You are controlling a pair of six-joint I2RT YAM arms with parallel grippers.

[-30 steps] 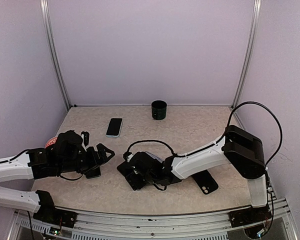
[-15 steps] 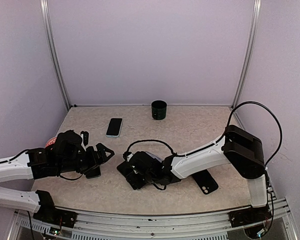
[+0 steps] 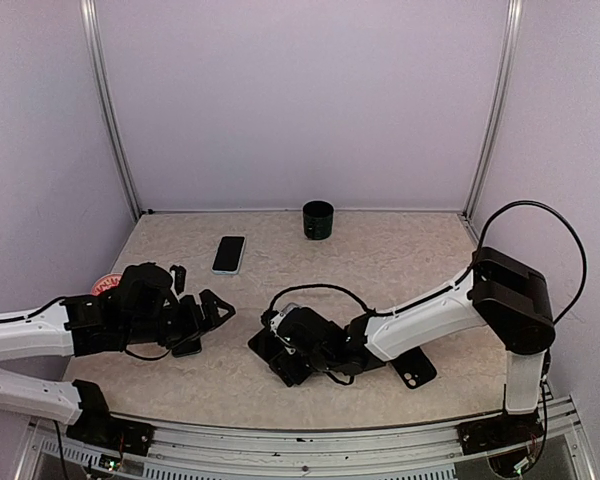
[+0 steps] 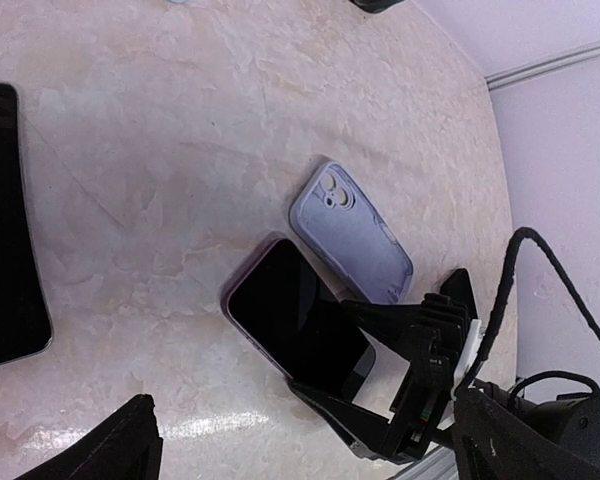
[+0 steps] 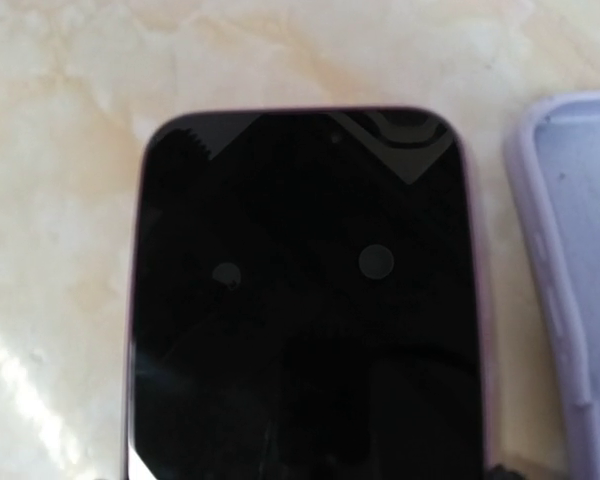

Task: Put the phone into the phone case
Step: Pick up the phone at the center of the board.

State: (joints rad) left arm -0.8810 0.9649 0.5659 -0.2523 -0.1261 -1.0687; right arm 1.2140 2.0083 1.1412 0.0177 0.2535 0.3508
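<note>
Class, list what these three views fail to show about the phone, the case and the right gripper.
- Right wrist: the phone runs off the bottom edge, the case off the right.
- Top view: the right gripper sits over both, too dark to separate.
- Left wrist: the gripper overlaps the phone's end; grip or gap unclear.

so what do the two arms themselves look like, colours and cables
Both the left arm and right arm have white link shells with black joint housings. The left gripper and right gripper are black and two-fingered. Thin black cables loop off the right arm.
</note>
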